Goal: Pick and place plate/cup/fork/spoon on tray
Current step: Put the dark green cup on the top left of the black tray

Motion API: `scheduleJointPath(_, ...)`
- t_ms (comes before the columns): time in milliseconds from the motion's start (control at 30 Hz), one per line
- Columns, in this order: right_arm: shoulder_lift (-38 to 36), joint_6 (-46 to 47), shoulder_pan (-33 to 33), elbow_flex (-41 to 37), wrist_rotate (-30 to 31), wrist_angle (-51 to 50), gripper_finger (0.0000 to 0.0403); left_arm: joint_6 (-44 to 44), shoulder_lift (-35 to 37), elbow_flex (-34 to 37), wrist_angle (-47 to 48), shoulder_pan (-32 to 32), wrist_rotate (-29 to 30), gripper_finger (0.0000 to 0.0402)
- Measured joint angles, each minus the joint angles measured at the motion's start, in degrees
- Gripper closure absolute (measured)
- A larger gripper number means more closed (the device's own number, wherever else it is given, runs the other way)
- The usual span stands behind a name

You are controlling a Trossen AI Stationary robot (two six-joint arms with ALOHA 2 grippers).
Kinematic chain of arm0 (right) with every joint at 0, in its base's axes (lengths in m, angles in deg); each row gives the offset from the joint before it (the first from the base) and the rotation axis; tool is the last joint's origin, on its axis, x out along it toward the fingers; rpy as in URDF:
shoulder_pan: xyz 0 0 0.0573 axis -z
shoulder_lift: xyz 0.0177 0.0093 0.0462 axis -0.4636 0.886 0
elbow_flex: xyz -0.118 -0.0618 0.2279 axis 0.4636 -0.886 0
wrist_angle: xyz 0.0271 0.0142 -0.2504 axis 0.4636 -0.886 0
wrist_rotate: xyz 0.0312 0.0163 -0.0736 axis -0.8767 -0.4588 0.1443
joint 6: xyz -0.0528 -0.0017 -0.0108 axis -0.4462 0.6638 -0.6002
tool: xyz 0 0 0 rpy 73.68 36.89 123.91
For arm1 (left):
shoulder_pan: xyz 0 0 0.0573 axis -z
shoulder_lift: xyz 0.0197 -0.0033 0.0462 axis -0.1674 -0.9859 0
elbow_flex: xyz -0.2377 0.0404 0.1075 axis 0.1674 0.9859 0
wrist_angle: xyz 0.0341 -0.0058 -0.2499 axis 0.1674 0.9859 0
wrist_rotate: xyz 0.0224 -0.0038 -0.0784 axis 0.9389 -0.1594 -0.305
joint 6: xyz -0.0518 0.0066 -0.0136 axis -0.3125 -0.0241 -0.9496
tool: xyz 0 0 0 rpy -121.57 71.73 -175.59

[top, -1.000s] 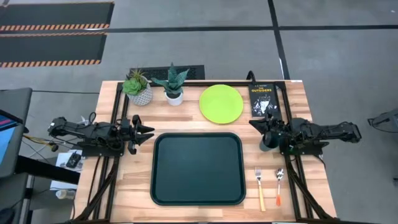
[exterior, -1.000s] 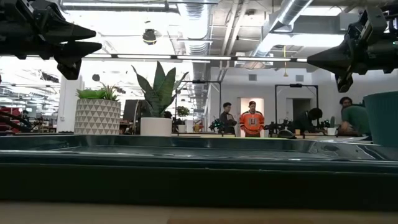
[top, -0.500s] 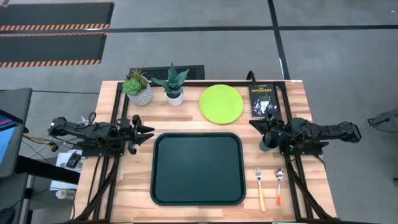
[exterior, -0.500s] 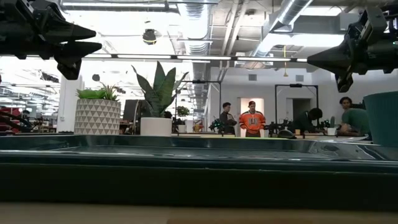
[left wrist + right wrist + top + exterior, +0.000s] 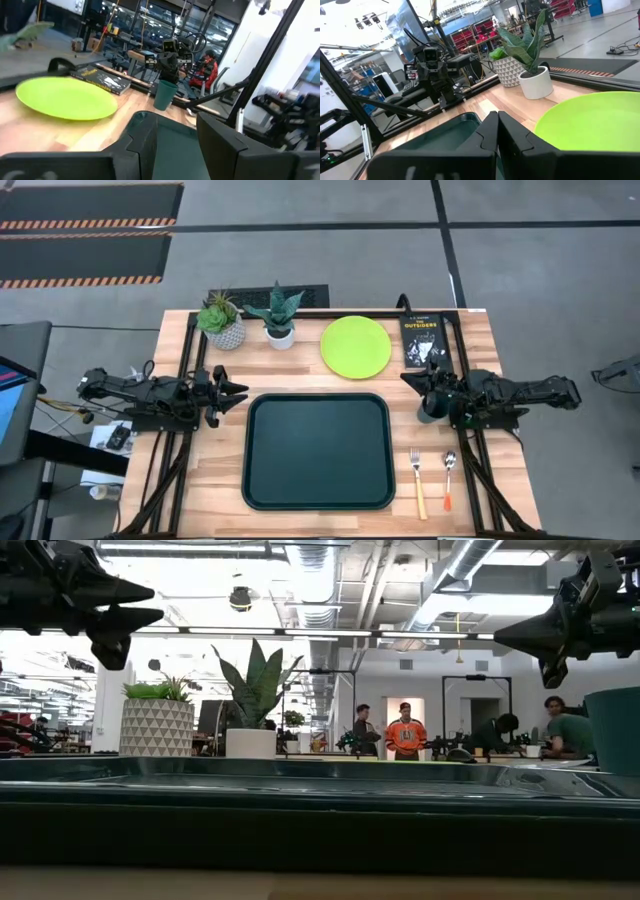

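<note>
The dark tray (image 5: 316, 450) lies in the table's middle with nothing on it. The lime-green plate (image 5: 356, 346) lies flat beyond its far right corner. The teal cup (image 5: 430, 412) stands upright right of the tray, partly under my right arm; it also shows in the low view (image 5: 615, 730). The yellow-handled fork (image 5: 417, 483) and red-handled spoon (image 5: 449, 480) lie side by side at the near right. My left gripper (image 5: 238, 393) hovers open left of the tray. My right gripper (image 5: 405, 377) hovers shut above the table, beside the cup.
A black book (image 5: 421, 340) lies at the far right beside the plate. Two potted plants (image 5: 222, 320) (image 5: 278, 315) stand at the far left. People stand in the room beyond the table (image 5: 405, 732).
</note>
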Motion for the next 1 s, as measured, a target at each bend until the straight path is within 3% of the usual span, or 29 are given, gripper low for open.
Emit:
scheduleJointPath(400,0.02,0.40,0.29,-0.01,0.27,0.70,0.0372,-21.07,0.00,-0.01,0.00,-0.02,0.66,0.0276)
scheduleJointPath(667,0.00,10.39,0.32,0.56,0.24,1.95,0.0372,-28.06,0.01,0.01,-0.54,-0.02,9.18,0.0276)
scheduleJointPath(1000,0.00,14.38,0.11,0.73,0.45,1.37,0.0372,-34.64,0.01,0.01,-1.15,-0.02,21.99,0.0276)
